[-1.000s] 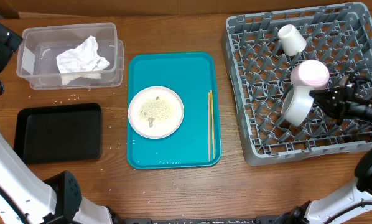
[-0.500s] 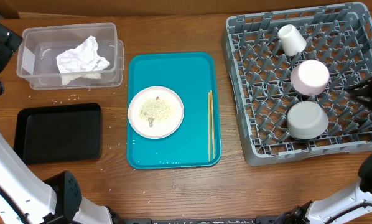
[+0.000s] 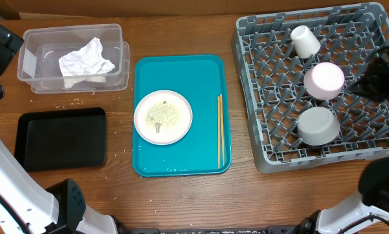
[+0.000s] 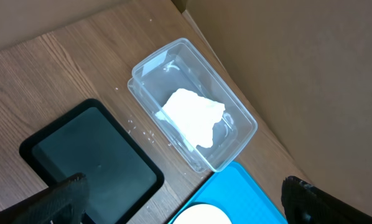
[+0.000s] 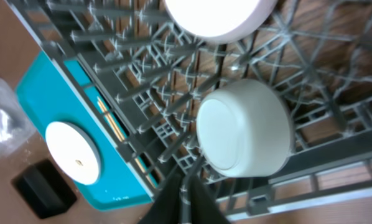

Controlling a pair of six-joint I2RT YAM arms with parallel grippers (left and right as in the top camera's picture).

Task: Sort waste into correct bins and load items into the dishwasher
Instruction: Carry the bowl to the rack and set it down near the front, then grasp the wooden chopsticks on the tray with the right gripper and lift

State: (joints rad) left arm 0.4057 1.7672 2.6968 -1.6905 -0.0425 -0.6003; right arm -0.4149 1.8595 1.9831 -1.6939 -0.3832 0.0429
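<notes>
1. right claw (image 5: 185, 194): you have it clenched, fingers pressed together on nothing, hovering over the dish rack (image 3: 267, 97).
2. grey bowl (image 5: 245, 127): just ahead of that claw's tips and apart from them, upside down among the pegs.
3. white round dish (image 5: 214, 15): beyond the bowl from the claw, in the same rack. It seems to lean on the pegs, though your wrist view cuts most of it off.
4. small white cup (image 3: 305, 41): farther out again, tilted in the rack's far rows.
5. teal tray (image 3: 181, 78): outside the rack, well apart from the right claw, on the wooden surface (image 3: 246, 201). It carries a white plate (image 3: 142, 118) with rice scraps (image 3: 162, 115) at its middle. The chopsticks (image 3: 220, 130) lie along the tray edge nearer the rack.
6. left claw (image 4: 183, 182): you have it released, fingers spread wide, nothing between them.
7. clear tub (image 4: 236, 118): below and ahead of the left claw, with the crumpled napkin (image 4: 192, 115) inside.
8. black tray (image 4: 93, 155): below the left claw, beside the tub but not touching it.
9. loose rice grains (image 3: 71, 103): scattered on the surface between tub and black tray.
</notes>
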